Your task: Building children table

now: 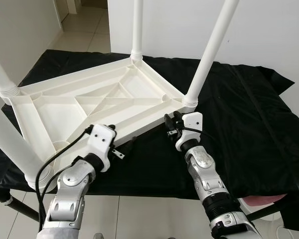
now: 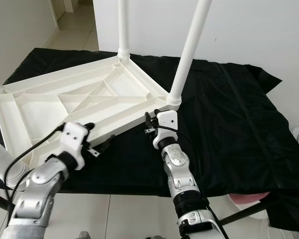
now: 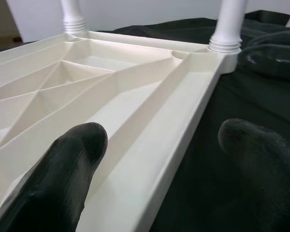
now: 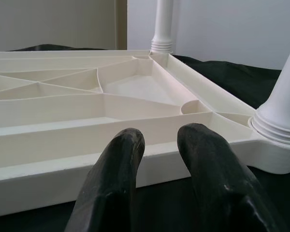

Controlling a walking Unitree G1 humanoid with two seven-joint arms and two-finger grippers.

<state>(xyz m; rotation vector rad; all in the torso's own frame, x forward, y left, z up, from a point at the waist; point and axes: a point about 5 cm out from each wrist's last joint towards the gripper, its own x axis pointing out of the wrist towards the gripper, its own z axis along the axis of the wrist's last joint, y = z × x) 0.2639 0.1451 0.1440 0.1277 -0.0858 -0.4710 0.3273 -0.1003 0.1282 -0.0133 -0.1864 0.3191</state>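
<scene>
Left eye view: unmarked white tabletop (image 1: 89, 107)

count: one white tabletop (image 1: 89, 107), upside down. four white legs screwed into its corners (image 1: 136, 27) (image 1: 214, 47) (image 1: 1, 74) (image 1: 15, 149). one black cloth (image 1: 249, 124). two end effectors: left end effector (image 1: 120, 149), right end effector (image 1: 170, 124).

We see the upturned children's table (image 1: 89, 102) as smooth, slightly glossy white plastic. Matt, wrinkled black cloth (image 1: 239, 124) covers our tabletop. The floor (image 1: 84, 32) is glossy pale tile.
</scene>
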